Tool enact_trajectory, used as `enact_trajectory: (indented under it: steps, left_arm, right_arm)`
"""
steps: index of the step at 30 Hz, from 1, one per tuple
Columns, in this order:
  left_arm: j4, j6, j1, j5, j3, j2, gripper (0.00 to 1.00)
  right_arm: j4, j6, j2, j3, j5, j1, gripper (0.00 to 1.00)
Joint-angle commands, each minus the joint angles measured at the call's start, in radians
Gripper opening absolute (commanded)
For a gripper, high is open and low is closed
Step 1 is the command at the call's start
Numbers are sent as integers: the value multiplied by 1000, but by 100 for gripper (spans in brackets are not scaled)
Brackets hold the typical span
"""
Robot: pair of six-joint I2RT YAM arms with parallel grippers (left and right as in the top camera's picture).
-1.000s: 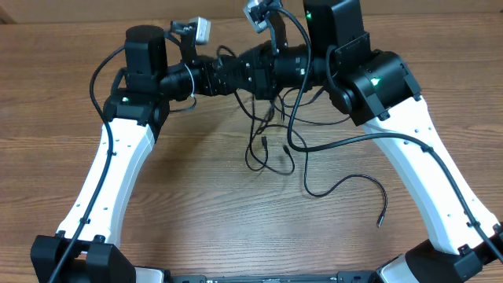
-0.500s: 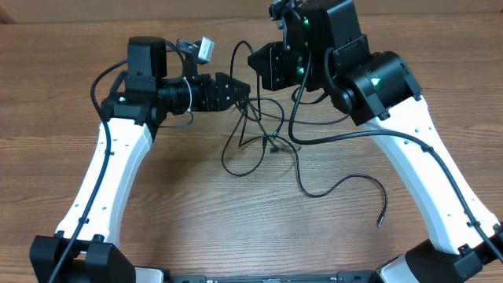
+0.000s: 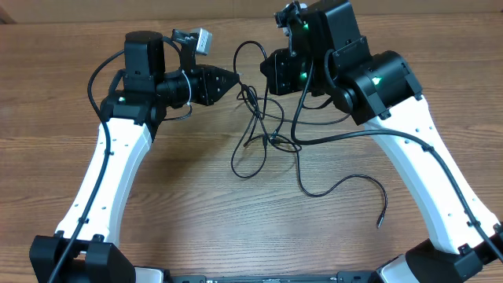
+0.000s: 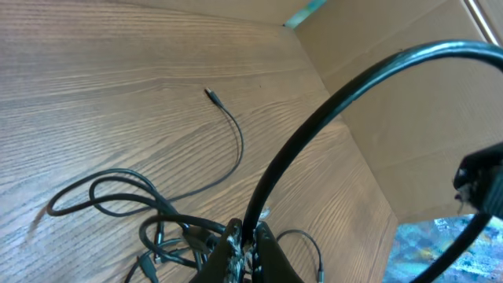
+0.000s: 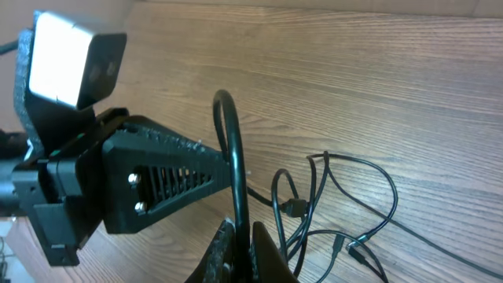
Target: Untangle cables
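The cables (image 3: 267, 140) are thin black cords in a loose tangle on the wooden table (image 3: 189, 220) below both grippers. One strand arches up in a loop (image 3: 248, 45) between them. My left gripper (image 3: 236, 81) is shut on one end of that loop, seen in the left wrist view as a cord (image 4: 314, 134) rising from the gripper (image 4: 247, 245). My right gripper (image 3: 266, 72) is shut on the other end, a cord (image 5: 229, 134) standing up between the jaws of the gripper (image 5: 240, 240). A long strand (image 3: 346, 182) trails right to a plug tip (image 3: 379, 222).
A cardboard wall (image 4: 409, 118) stands along the table's far edge. The left arm's gripper body and its wrist camera (image 5: 71, 59) sit close beside my right gripper. The right arm's thick black lead (image 3: 314, 141) hangs near the tangle.
The two grippers, close together a second ago, have moved apart. My left gripper was open and has shut on the cable loop. The tangle has spread out a little below.
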Motion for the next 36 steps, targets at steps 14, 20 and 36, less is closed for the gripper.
enact_trajectory:
  steps: [14,20,36]
  left_arm:
    - [397,-305,120,239,9,-43,60]
    - [92,-107,102,188,8,-43,64]
    - [-490,101,-52,-504,-19,-43,76]
  right_arm:
    - [-180,72,-7,4,439,-58,6]
    - [-215,73,-7,4,438,-84,17]
    - [-295,13,-7,4,354,-86,53]
